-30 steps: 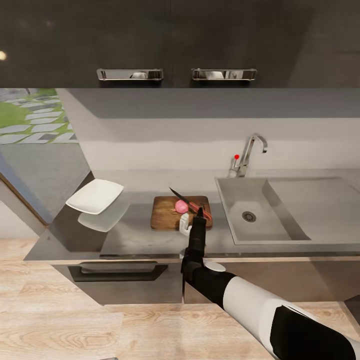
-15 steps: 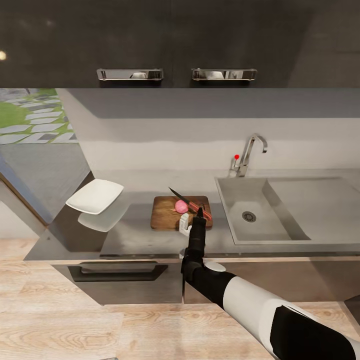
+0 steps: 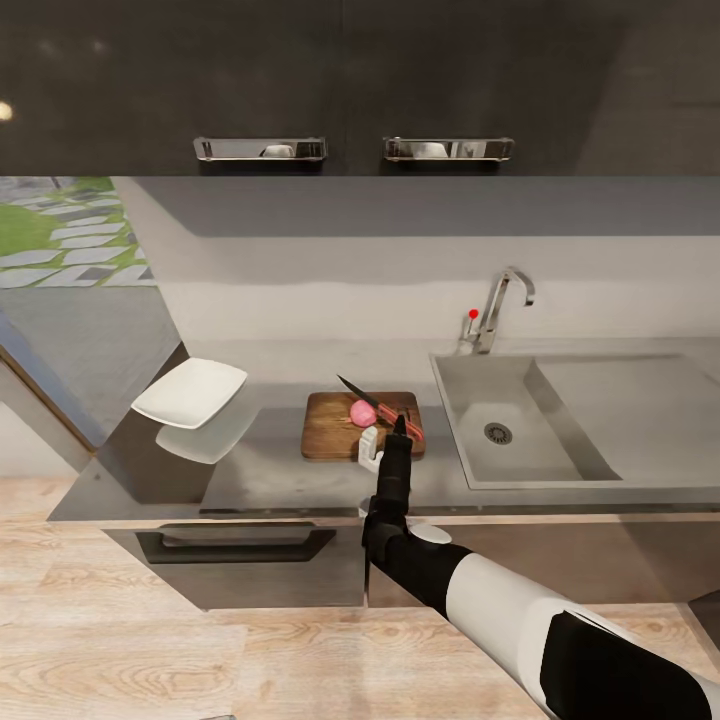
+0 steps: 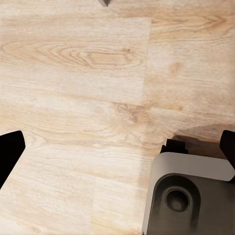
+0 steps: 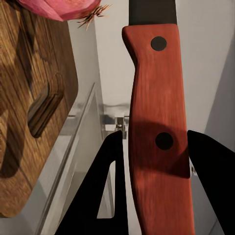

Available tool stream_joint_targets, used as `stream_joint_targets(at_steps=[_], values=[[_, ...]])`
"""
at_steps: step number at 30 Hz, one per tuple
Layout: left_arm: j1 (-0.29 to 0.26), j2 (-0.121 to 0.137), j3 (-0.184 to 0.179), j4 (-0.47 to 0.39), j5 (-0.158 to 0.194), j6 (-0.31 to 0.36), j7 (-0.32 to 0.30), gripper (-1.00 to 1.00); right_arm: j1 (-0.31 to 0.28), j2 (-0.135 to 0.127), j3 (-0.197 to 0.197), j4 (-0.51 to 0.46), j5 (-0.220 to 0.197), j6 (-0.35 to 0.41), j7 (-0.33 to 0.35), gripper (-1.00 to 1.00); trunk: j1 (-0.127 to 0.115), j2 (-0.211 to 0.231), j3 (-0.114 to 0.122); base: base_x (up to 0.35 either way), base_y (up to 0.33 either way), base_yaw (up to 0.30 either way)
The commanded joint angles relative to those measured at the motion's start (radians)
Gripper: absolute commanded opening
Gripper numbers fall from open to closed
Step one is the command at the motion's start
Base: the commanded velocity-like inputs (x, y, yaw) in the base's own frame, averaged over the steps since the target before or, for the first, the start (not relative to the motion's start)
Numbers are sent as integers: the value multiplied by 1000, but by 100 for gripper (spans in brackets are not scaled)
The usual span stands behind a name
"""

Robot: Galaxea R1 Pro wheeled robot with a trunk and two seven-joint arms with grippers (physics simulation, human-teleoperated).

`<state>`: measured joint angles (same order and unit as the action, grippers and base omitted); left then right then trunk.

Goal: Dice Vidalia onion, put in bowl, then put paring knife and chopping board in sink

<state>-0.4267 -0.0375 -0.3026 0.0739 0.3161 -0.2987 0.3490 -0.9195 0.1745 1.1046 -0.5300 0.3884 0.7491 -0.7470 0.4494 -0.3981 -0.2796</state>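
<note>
The brown chopping board (image 3: 335, 430) lies on the grey countertop (image 3: 270, 470) left of the sink (image 3: 470, 385). A pink onion (image 3: 361, 412) sits on the board, and its edge shows in the right wrist view (image 5: 58, 7). The paring knife (image 3: 352, 388) slants across the board, blade pointing away. My right gripper (image 3: 385, 440) is at the board's near right corner, shut on the knife's red handle (image 5: 156, 112); a dark finger (image 5: 110, 191) stands on each side of it. The white bowl (image 3: 190, 392) rests at the far left. My left gripper (image 4: 117, 152) hangs open over the wooden floor.
The steel tap (image 3: 503, 300) with a red knob (image 3: 473, 314) stands behind the sink basin, whose drain (image 3: 497, 433) is bare. Dark upper cabinets (image 3: 350, 90) hang overhead. A drawer handle (image 3: 235, 543) sits below the counter's front edge. Part of my base (image 4: 188, 196) shows beneath the left gripper.
</note>
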Motion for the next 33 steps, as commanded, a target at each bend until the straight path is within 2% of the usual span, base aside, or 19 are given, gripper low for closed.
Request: stream_joint_targets(at_steps=[1,17,18,19,33], values=[[-2,-1,-9,4,8,-7,1,100,-2,0,4,1,-2,4,-3,-100,1,-2,-2,0,0,0],[-2,-1,-9,4,8,-7,1,100,-2,0,4,1,-6,4,-2,-100,1,-2,-10,0,0,0],[-1,-1,-9,4,8,-7,1,100,-2,0,4,1,-13,4,-2,-100,1,-2,-11,0,0,0],[-1,-1,-9,4,8,-7,1,100,-2,0,4,1,-115,3,-6,-100,1,-2,-11,0,0,0],[-1,-1,-9,4,8,-7,1,100,-2,0,3,-16,-108,2,-11,-100,1,-2,-11,0,0,0]])
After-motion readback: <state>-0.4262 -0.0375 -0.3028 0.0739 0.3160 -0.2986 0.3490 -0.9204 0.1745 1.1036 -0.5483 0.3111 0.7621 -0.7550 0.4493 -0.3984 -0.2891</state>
